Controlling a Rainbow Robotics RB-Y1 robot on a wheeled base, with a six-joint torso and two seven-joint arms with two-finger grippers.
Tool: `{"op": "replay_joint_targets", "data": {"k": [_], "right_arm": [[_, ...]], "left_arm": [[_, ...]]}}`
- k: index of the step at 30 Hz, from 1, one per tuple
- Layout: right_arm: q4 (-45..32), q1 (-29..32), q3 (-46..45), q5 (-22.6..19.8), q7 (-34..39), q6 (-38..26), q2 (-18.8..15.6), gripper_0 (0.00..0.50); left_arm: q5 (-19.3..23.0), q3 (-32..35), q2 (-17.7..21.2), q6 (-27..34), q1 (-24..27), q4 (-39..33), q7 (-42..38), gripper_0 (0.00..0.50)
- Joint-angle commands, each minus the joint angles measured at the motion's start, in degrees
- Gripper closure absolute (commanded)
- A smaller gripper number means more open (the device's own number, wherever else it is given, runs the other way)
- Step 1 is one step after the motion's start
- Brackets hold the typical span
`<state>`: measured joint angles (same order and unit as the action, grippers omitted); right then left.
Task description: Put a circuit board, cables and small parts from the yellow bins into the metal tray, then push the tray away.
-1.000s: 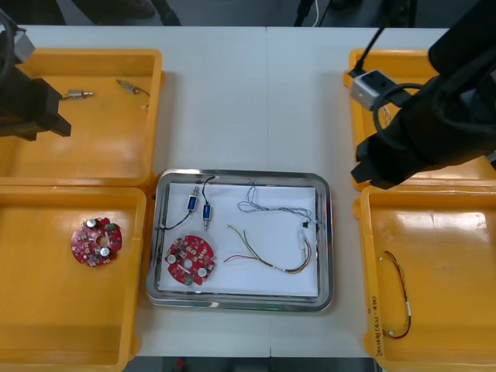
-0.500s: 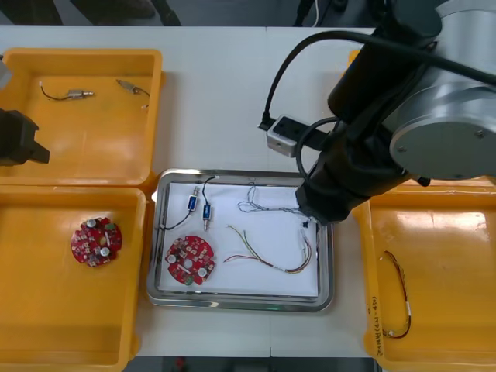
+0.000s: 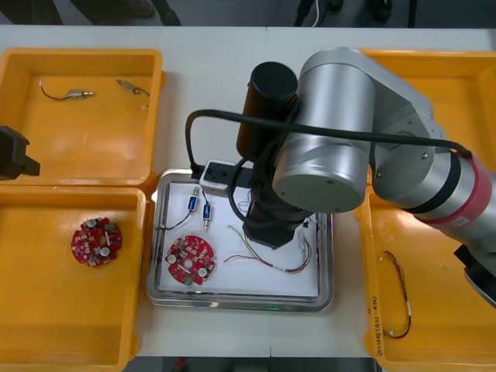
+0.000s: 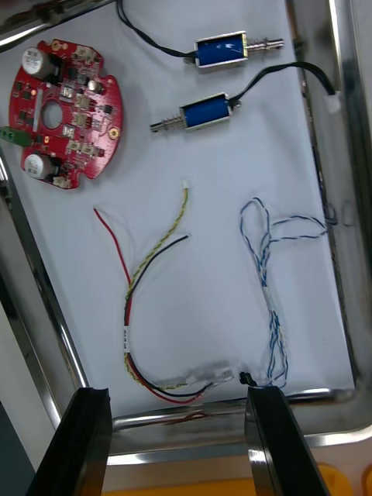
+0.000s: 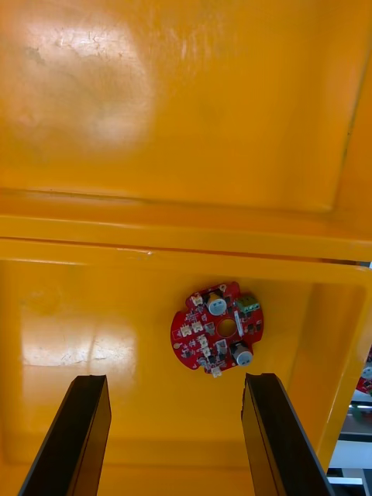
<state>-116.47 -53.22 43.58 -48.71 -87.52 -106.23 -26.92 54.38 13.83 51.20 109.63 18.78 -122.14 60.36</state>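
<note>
Metal tray (image 3: 232, 301) looks fully loaded; more than my twelve-o'clock push remains. Right tool (image 4: 177, 395) above it and left tool (image 5: 174, 384) gape wide.

The table (image 3: 225, 93) bears 4 yellow bins (image 3: 93, 139) and 1 metal tray (image 3: 232, 304).

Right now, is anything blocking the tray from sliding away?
Nothing visible: the table beyond the metal tray is bare, though the right arm hides part. Right gripper hangs open over it; left gripper over the yellow bins.
</note>
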Motion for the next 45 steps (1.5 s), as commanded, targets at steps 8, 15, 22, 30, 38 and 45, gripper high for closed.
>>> {"op": "replay_joint_targets", "data": {"k": [8,15,22,30,38,45], "right_arm": [[1.6,-0.9,10.4,2.1,-3.2,3.8,3.0,0.039],[6.2,0.2,11.6,2.4,-3.9,5.3,6.7,0.266],[6.3,0.2,13.7,5.0,-4.1,5.5,8.1,0.063],[6.1,1.5,15.4,5.0,-3.6,6.3,8.1,0.000],[5.5,5.2,15.7,6.8,-4.0,6.3,8.9,0.000],[5.5,8.7,17.7,10.7,-4.0,6.4,10.4,0.000]], "left_arm": [[-0.9,3.3,-1.9,0.4,-4.3,-4.8,7.5,0.000],[-1.0,3.5,-2.1,0.4,-4.4,-4.8,7.9,0.000],[-1.0,3.5,-2.1,0.4,-4.5,-4.8,8.2,0.000],[-1.0,3.5,-2.1,0.4,-4.5,-4.8,8.2,0.000],[-1.0,3.5,-2.1,0.4,-4.5,-4.8,8.2,0.000],[-1.0,3.5,-2.1,0.4,-4.5,-4.8,8.2,0.000]]}}
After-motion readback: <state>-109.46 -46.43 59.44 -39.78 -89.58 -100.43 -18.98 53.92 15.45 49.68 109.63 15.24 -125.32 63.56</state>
